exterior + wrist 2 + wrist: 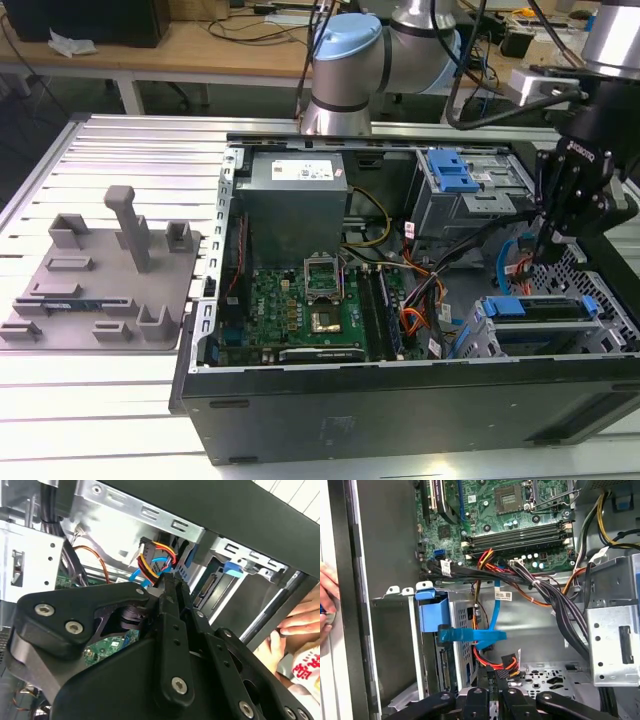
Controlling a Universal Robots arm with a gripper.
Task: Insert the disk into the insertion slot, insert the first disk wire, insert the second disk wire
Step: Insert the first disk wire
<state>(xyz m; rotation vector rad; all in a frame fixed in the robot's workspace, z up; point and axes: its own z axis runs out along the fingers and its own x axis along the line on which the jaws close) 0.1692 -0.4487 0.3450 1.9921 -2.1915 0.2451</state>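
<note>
Exterior view first: find the gripper (546, 250) dipped into the open computer case (400, 410) at the exterior view's right, white lettering on its black body, tips just above the insertion slot (520, 345). Spot the disk (545, 308) already lying in that grey cage, blue carrier along its edge. Note a white printed label on the power supply (295, 175) beside the motherboard (310, 300), too small to read, and a grey fixture tray (100, 280) well apart at the exterior view's left. On to the second wrist view: see the gripper (170, 582) pinched together on the disk wire plug (156, 550), with red, yellow and black strands, near the disk (232, 570); catch a hand (295, 625) at the case edge. Now the first wrist view: gripper (497, 680) clamped just under the disk wire plug (510, 661), plug apart from the disk (432, 612). Follow the blue disk wire (492, 610), white printed tag (503, 596) unreadable, bending across to the disk's end. Hand (326, 595) again outside the case wall.
</note>
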